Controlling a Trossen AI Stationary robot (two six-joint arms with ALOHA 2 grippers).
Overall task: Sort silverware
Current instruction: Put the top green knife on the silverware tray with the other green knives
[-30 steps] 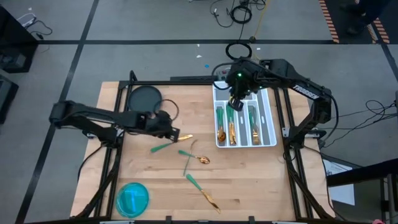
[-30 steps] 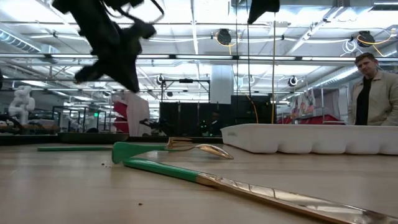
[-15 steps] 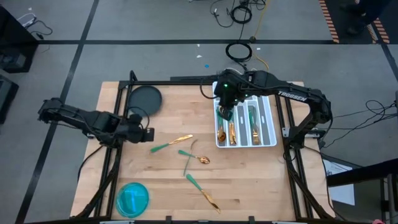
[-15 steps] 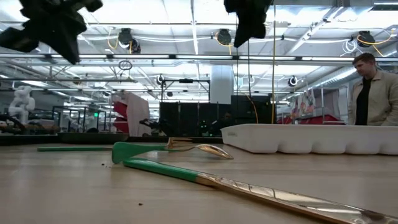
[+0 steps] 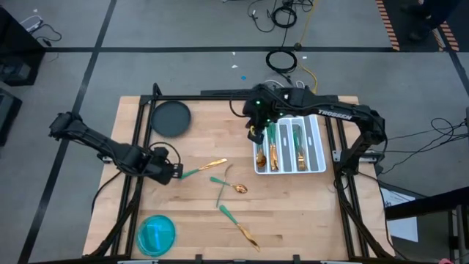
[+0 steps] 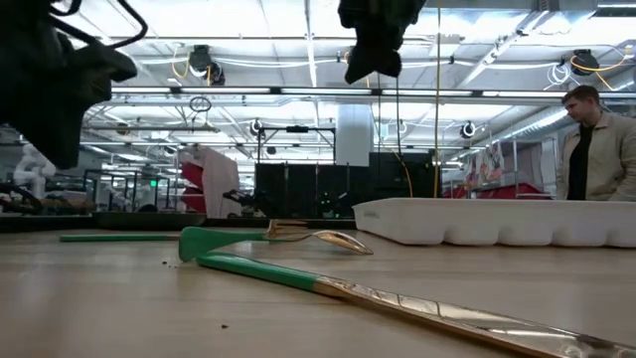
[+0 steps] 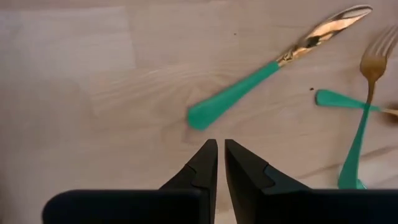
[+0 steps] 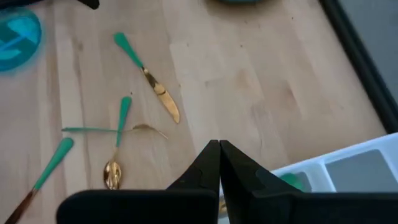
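High view: the left gripper (image 5: 174,173) is positioned low over the wooden surface (image 5: 198,220), just beside the teal handle end of a knife (image 5: 202,169). A fork (image 5: 222,185) and a spoon (image 5: 229,184) are seen crossed at mid-surface, with a second knife (image 5: 239,227) nearer the front edge. The right gripper (image 5: 254,135) is located at the left edge of the white tray (image 5: 317,147), in which further silverware (image 5: 272,147) is sorted. A blue bowl (image 5: 156,235) and a dark round dish (image 5: 170,117) are also present.

Low view: the second knife (image 6: 397,295) is seen lying flat in the foreground; a person (image 6: 599,139) is visible behind the tray (image 6: 497,221).

Left wrist view: the jaws are nearly closed, a narrow gap remaining, and nothing is grasped; the knife (image 7: 267,71) lies just ahead.

Right wrist view: the jaws are clenched and empty, above the tray (image 8: 348,165) edge.
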